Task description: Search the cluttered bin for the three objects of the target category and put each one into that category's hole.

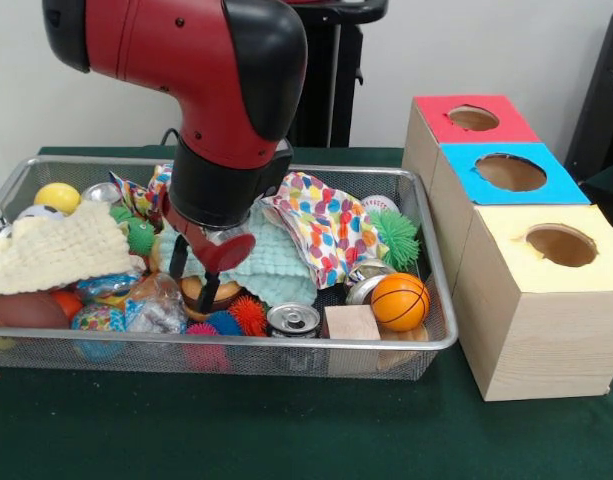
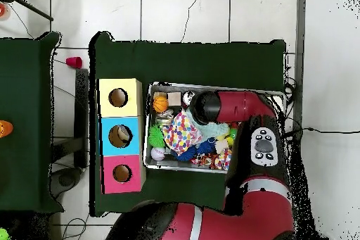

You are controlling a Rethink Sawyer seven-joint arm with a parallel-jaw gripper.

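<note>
The arm (image 1: 206, 90) has its gripper (image 1: 194, 278) down in the middle of the wire bin (image 1: 438, 340), with the black fingers (image 1: 208, 290) spread apart over a brown-and-tan toy and nothing held between them. It looks like a reach into the clutter, not a carry.

The bin is full of odds and ends. A pale yellow cloth (image 1: 56, 250) lies at the left, a mint cloth (image 1: 276, 265) sits in the middle, and a spotted cloth (image 1: 326, 225) is draped toward the right. Near the front rim are a silver can (image 1: 293, 319), a wooden block (image 1: 350, 322) and a small orange basketball (image 1: 399, 301). A green spiky ball (image 1: 396, 238) is farther back. Just left of the gripper there is something crinkly and see-through (image 1: 156, 308) which may be one of the plastic bottles, though I would not swear to it.

To the right of the bin stand three wooden boxes: red top farthest, blue top in the middle, yellow top nearest. From above, something pale shows inside the blue box's hole (image 2: 120, 136), while the red and yellow holes look dark. My guess is that at least one bottle has already been dropped in, but I cannot count how many. The hunt is evidently unfinished, with at least one bottle left to dig out, lift and carry over to the blue hole (image 1: 510, 172).
</note>
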